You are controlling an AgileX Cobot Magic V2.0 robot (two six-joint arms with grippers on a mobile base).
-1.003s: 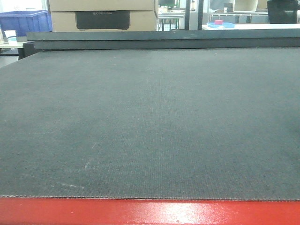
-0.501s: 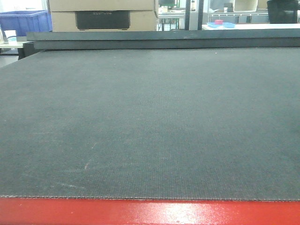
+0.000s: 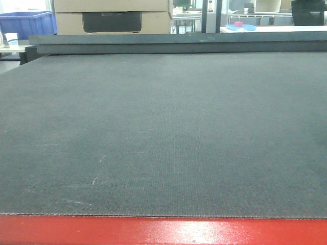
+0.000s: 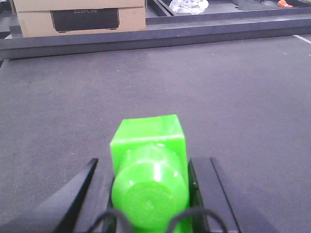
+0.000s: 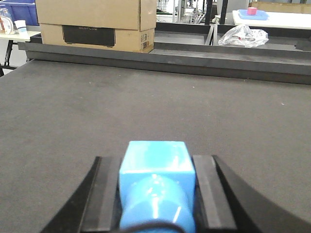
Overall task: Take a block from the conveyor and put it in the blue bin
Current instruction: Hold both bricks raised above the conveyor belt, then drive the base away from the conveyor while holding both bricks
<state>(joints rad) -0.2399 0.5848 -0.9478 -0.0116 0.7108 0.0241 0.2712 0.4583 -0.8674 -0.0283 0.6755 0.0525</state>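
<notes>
The conveyor [image 3: 163,132] is a wide dark grey woven belt with a red frame [image 3: 163,230] along its near edge. No loose block shows on the belt in any view. In the left wrist view my left gripper [image 4: 149,194] has its black jaws closed against the sides of a bright green piece [image 4: 148,141], a cube with a round stub facing the camera. In the right wrist view my right gripper [image 5: 155,194] is closed the same way on a light blue piece [image 5: 155,158] of the same shape. Neither gripper shows in the front view.
A cardboard box [image 3: 111,15] stands beyond the belt's far edge. A blue bin [image 3: 28,23] sits at the far left behind it. A crumpled plastic bag [image 5: 242,36] and a small blue tray [image 5: 251,14] lie at the far right. A dark rail [image 3: 179,43] borders the far side.
</notes>
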